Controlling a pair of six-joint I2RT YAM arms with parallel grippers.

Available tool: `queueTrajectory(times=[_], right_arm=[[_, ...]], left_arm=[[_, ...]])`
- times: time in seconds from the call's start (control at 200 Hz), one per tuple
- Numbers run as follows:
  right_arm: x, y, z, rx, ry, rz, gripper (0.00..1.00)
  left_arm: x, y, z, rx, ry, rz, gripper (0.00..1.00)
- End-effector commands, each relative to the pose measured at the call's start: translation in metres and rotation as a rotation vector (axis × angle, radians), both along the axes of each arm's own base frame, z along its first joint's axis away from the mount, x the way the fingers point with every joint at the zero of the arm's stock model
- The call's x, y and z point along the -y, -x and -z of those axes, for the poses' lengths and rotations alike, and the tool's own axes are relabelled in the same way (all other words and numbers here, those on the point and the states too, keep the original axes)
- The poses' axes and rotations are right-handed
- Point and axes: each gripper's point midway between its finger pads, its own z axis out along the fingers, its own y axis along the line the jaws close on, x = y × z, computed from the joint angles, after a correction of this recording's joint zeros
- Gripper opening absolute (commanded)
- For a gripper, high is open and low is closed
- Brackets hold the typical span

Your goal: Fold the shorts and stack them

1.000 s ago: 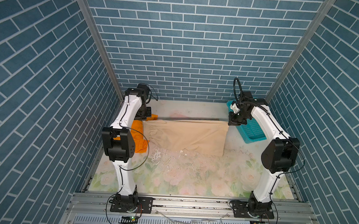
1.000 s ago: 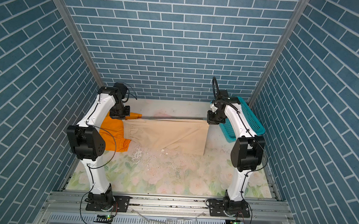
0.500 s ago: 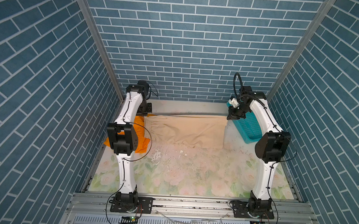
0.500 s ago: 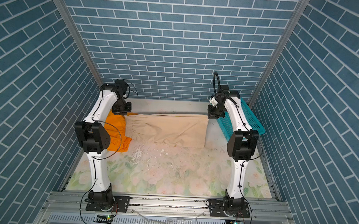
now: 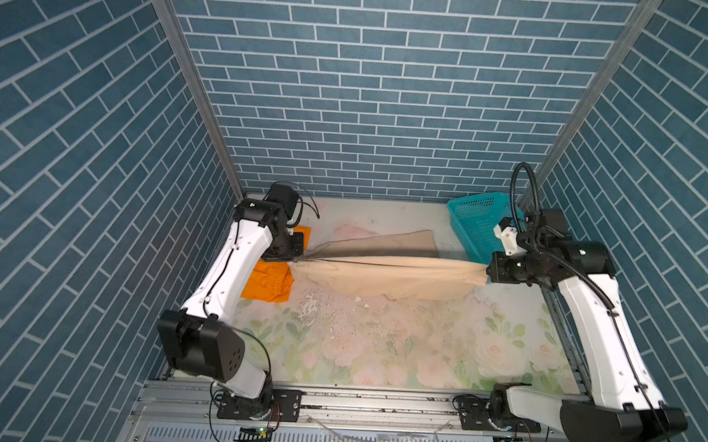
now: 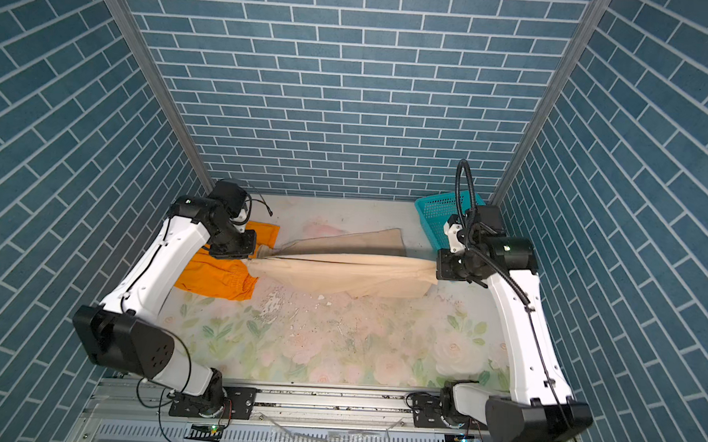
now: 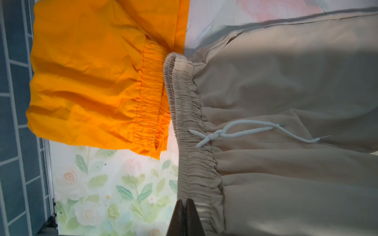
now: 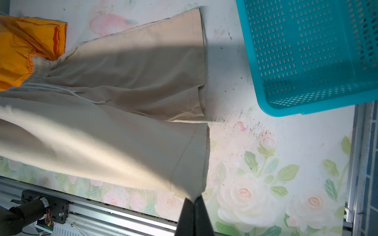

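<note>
Holding the beige shorts (image 5: 387, 273) stretched between your two grippers above the floral mat (image 5: 379, 348).
Your left gripper (image 7: 185, 204) has its jaws clamped on the gathered waistband (image 7: 190, 143), and your right gripper (image 8: 194, 201) is pinched tight on the corner of a leg hem, so the near half hangs raised while the far leg lies flat on the mat. You'll find the orange shorts (image 6: 216, 277) folded flat right beside that waistband, partly under your left arm, and the teal basket (image 6: 431, 218) sits at the far right corner, apart from the cloth.
</note>
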Motion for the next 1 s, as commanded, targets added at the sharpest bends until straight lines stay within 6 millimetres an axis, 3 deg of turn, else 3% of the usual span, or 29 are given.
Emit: queueTrajectory(times=[0.0,0.185,0.295,0.405,0.65,0.775,0.995], right_arm=[[0.019,0.034,-0.016,0.034,0.046,0.061,0.0],[0.025,0.061,-0.033,0.075,0.055,0.052,0.0],[0.025,0.058,-0.043,0.093,0.057,0.057,0.0],[0.022,0.043,-0.046,0.085,0.057,0.051,0.0],[0.006,-0.021,0.003,-0.053,0.059,0.002,0.0],[-0.006,-0.068,0.017,-0.081,0.048,-0.029,0.0],[-0.026,-0.153,0.074,-0.223,0.049,-0.089,0.0]], left_arm=[[-0.018,0.04,-0.021,0.045,-0.034,-0.059,0.0],[-0.028,0.084,-0.03,0.08,-0.032,-0.093,0.0],[-0.034,0.098,-0.025,0.064,-0.053,-0.108,0.0],[-0.036,0.096,-0.019,0.055,-0.064,-0.114,0.0],[-0.04,0.084,0.015,-0.033,-0.086,-0.142,0.0],[-0.037,0.081,0.047,-0.067,0.024,-0.201,0.0],[-0.043,0.091,0.111,-0.215,0.12,-0.311,0.0]])
